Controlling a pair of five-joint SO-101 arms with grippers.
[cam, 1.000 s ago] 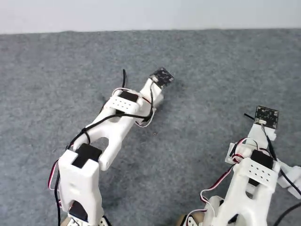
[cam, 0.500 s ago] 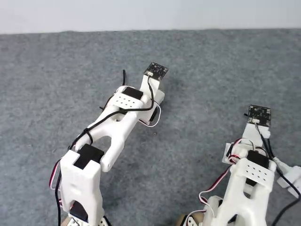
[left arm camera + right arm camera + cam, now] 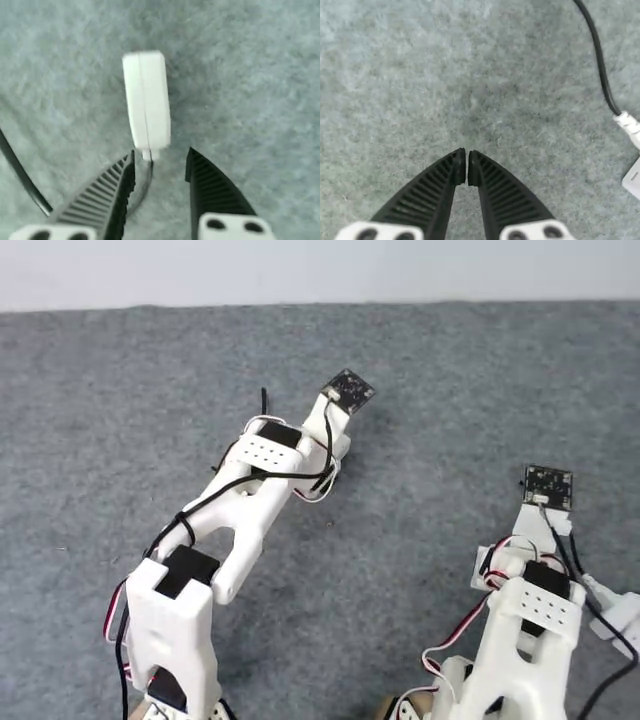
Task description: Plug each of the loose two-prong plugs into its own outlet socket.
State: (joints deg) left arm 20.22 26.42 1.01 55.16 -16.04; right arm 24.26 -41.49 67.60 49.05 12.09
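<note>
A white two-prong plug (image 3: 146,100) lies on the grey carpet, its long body pointing away from my left gripper (image 3: 161,154). That gripper is open, and its fingertips flank the plug's near end, where a thin wire leaves it. My right gripper (image 3: 466,167) is shut on nothing, just above bare carpet. In the high view the left arm (image 3: 265,475) stretches toward the table's middle. The right arm (image 3: 530,595) stays near the front right. Both arms cover their own fingers there.
A black cable (image 3: 597,55) runs to a white connector (image 3: 629,124), with a white block (image 3: 634,177) at the picture's edge. Another black cable (image 3: 20,180) passes beside the left fingers. Grey carpet (image 3: 450,380) covers the table up to a pale wall.
The left wrist swung slightly left, then back to the right. The right wrist drew a little left and back.
</note>
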